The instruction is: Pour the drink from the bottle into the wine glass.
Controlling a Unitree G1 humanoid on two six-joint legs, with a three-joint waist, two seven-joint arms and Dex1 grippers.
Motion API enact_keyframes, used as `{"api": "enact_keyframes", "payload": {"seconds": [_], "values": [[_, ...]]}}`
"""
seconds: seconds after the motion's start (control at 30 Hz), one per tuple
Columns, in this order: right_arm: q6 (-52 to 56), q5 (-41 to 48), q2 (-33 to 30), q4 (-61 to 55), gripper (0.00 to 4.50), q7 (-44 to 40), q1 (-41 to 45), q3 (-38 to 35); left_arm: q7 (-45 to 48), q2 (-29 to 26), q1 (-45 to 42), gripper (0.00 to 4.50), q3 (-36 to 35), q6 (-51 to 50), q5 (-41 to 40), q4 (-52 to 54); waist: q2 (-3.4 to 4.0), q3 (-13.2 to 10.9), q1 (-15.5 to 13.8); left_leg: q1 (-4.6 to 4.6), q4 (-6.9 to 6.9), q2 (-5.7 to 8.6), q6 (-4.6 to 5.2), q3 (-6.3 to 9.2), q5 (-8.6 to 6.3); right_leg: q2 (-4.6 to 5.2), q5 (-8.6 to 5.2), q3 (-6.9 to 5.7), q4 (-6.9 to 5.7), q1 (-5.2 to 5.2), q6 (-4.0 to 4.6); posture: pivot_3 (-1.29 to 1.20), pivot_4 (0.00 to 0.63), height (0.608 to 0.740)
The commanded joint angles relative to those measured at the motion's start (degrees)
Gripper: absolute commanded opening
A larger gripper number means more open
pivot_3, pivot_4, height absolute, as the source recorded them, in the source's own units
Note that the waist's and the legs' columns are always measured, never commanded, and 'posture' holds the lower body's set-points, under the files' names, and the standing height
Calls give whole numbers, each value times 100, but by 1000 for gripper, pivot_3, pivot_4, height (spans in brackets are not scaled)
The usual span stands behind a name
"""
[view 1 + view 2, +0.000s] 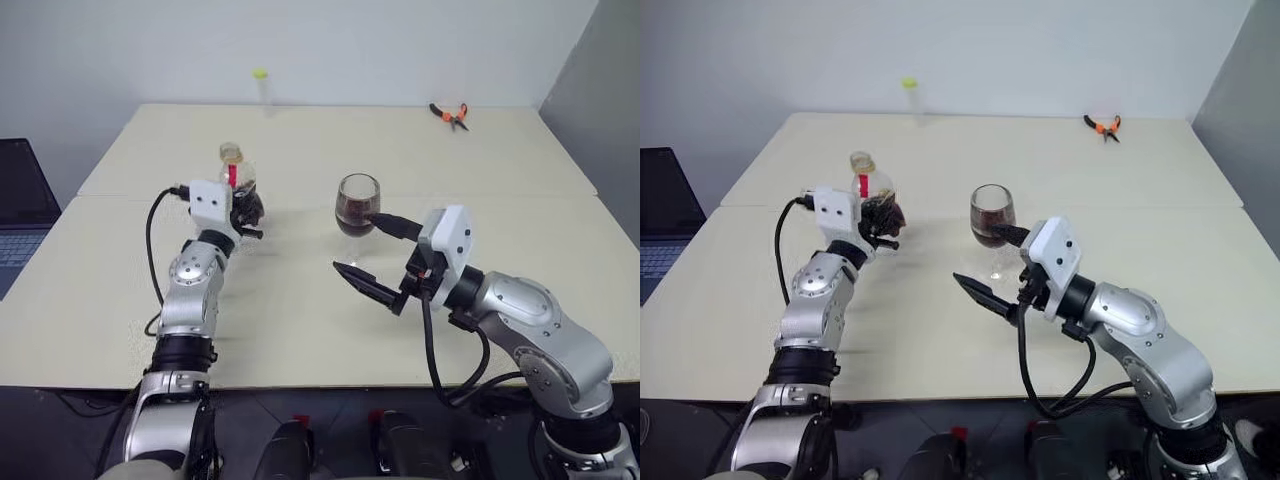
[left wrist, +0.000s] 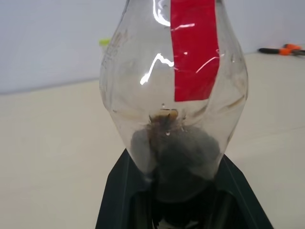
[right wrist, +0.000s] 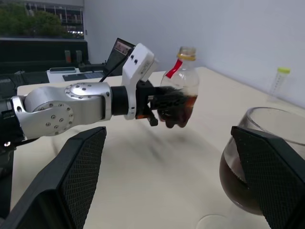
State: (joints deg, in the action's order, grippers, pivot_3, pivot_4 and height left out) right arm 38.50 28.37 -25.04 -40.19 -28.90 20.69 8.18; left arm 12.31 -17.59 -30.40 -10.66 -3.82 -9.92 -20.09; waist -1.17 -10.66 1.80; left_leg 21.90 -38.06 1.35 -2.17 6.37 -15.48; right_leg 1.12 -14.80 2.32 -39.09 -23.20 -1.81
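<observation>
My left gripper (image 1: 247, 214) is shut on the lower body of the bottle (image 1: 242, 188), holding it upright just above the table at the left. The bottle (image 2: 176, 95) is clear with a red label, and a little dark drink sits at its bottom. To its right stands the wine glass (image 1: 357, 200) on the table, its bowl partly filled with dark brown drink (image 1: 355, 213). My right gripper (image 1: 354, 241) is open at the glass. One finger lies by the bowl and the other lower, in front of the stem. In the right wrist view the glass (image 3: 243, 143) shows partly behind the right finger.
A thin clear tube with a yellow-green cap (image 1: 261, 88) stands at the table's far edge. Orange-handled pliers (image 1: 450, 114) lie at the far right. A laptop (image 1: 20, 215) sits off the left side of the table (image 1: 300, 330).
</observation>
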Motion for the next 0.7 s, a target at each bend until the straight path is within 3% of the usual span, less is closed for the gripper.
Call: {"api": "enact_keyframes", "payload": {"seconds": [0.03,0.3,0.6,0.7], "values": [[-40,69,12,-27,4500,-104,159,46,-190,84,-60,683,-298,-3,-237,187,-1,1,-11,1,-1,0,-1,-1,0,0,0,0,0,0,0,0,150,740],[-96,27,102,134,4500,-233,319,233,-639,18,-58,683,-401,315,102,-356,-3,2,-17,1,2,2,-1,-8,1,1,1,0,3,0,0,0,150,740],[-76,-3,116,144,4500,-257,281,319,-508,71,-359,683,-238,854,242,-1279,-4,3,-24,0,4,3,-2,-12,1,1,1,-3,4,1,0,0,150,740],[-45,8,90,101,4500,-247,233,308,-475,115,-272,1720,-243,1007,242,-1225,-4,3,-25,0,4,3,-2,-11,1,1,1,-4,5,1,0,0,150,740]]}}
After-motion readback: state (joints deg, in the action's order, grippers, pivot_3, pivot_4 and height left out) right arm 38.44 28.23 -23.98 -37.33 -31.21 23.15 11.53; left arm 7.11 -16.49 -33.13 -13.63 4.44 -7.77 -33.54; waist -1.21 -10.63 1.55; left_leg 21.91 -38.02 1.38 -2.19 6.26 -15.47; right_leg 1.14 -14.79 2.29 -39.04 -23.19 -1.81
